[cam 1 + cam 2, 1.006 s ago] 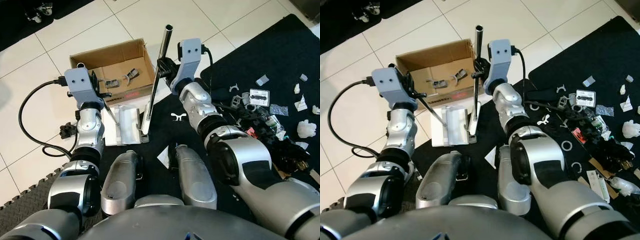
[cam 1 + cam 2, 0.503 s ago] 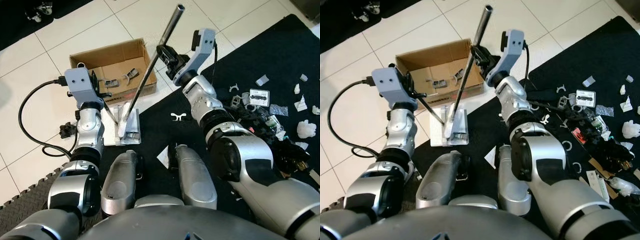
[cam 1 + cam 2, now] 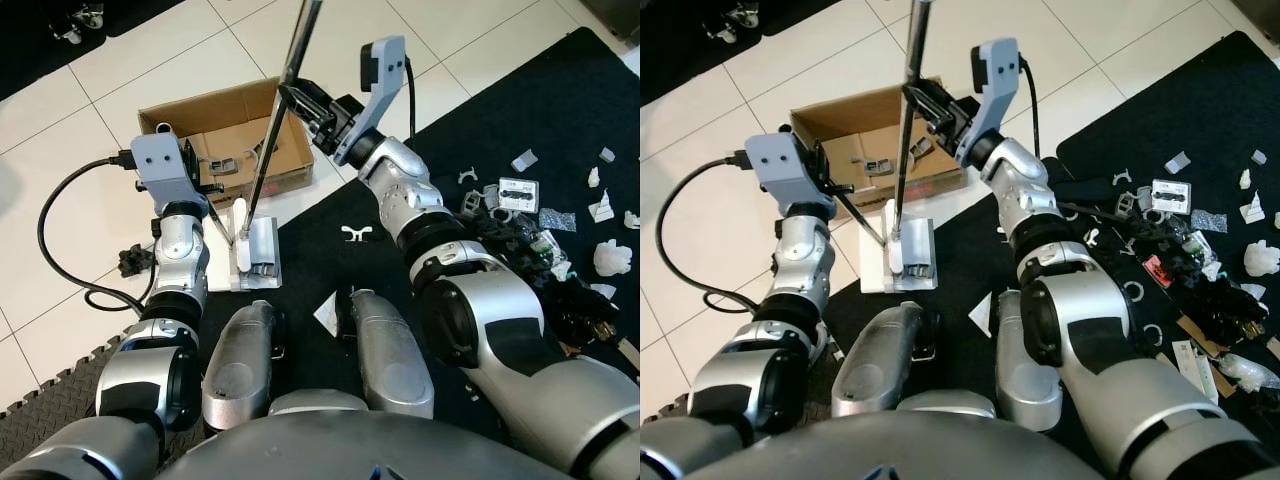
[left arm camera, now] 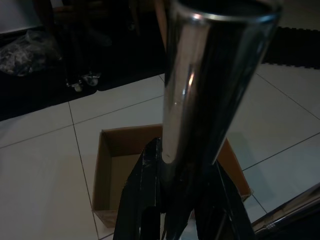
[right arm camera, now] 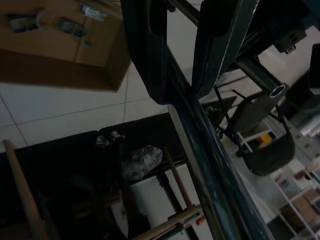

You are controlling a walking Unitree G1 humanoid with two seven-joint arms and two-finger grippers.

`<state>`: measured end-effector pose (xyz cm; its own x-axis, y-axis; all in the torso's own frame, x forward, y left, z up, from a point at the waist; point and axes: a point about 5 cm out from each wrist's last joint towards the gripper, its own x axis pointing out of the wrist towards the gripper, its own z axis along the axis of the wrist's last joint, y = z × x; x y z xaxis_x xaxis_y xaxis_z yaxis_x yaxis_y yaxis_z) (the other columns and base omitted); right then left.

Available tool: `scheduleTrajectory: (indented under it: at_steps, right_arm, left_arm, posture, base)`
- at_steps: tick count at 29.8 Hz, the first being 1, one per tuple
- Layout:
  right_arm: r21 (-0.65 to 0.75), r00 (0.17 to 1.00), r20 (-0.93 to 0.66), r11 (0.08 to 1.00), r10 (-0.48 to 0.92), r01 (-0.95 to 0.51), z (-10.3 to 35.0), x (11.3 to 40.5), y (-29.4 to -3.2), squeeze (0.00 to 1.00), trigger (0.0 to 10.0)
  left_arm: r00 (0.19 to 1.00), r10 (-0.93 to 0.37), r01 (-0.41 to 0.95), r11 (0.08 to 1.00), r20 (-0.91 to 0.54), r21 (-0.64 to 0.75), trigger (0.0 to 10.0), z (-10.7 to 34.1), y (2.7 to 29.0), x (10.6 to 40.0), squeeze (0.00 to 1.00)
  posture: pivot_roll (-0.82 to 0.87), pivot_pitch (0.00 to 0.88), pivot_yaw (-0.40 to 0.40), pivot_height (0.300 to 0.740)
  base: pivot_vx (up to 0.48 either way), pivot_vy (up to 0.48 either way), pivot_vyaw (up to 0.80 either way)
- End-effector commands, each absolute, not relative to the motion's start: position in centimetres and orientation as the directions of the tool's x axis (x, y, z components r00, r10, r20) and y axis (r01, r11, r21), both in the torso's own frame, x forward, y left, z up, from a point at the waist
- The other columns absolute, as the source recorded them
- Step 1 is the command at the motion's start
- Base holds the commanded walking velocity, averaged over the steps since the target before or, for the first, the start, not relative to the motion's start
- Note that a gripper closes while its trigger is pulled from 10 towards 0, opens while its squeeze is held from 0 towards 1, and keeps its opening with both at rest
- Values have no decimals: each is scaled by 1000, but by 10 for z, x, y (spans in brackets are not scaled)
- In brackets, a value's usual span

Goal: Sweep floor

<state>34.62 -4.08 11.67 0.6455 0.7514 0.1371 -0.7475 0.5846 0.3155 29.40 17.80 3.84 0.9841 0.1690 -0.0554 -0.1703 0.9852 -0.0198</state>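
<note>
Your dustpan (image 3: 257, 252) lies white on the tile just this side of the box (image 3: 228, 140), at the mat (image 3: 560, 120) edge. L gripper (image 4: 180, 200) is clamped on its steel handle (image 4: 210, 85). Broom pole (image 3: 275, 120) stands near upright, foot in the dustpan. R gripper (image 3: 300, 100) is closed on the pole, over the box w/ scraps inside. Litter (image 3: 540, 215) sits on the mat, well right of the box.

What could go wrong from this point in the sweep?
The right claw grips the broom pole high, so the head on the white dustpan may skid off. The dustpan lies close to the cardboard box; a swing could knock it. Debris on the black mat lies far off.
</note>
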Motion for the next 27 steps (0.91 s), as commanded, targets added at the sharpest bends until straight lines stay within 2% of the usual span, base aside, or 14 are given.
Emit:
scheduleTrajectory:
  at_steps: [1,3,6,14,21,27]
  right_arm:
    - [268,553,150,505,819,-820,116,327,7,0,10000]
    - [121,531,62,521,845,-845,110,323,10,0,10000]
    - [32,536,12,535,844,-844,105,321,9,0,10000]
    - [7,594,50,594,803,-804,114,331,-2,0,10000]
    - [-72,658,94,665,747,-744,124,340,-18,0,10000]
    - [-47,716,162,730,680,-682,132,347,-33,0,10000]
  left_arm:
    - [977,154,-161,986,-147,-36,10000,20,173,283,0]
    - [977,155,-162,986,-147,-36,10000,20,173,283,0]
    - [977,157,-164,986,-146,-37,10000,20,172,283,0]
    - [977,157,-163,986,-143,-35,10000,21,172,284,0]
    - [982,148,-152,988,-122,-25,10000,26,171,288,0]
    - [979,162,-165,986,-123,-16,10000,29,176,292,0]
  posture:
    - [64,153,-9,740]
    - [66,153,-11,740]
    - [66,152,-13,740]
    - [59,153,-12,740]
    - [55,153,-8,740]
    - [56,143,-6,740]
  base:
    - [0,0,0]
    - [0,0,0]
    - [0,0,0]
    - [0,0,0]
    - [0,0,0]
    - [0,0,0]
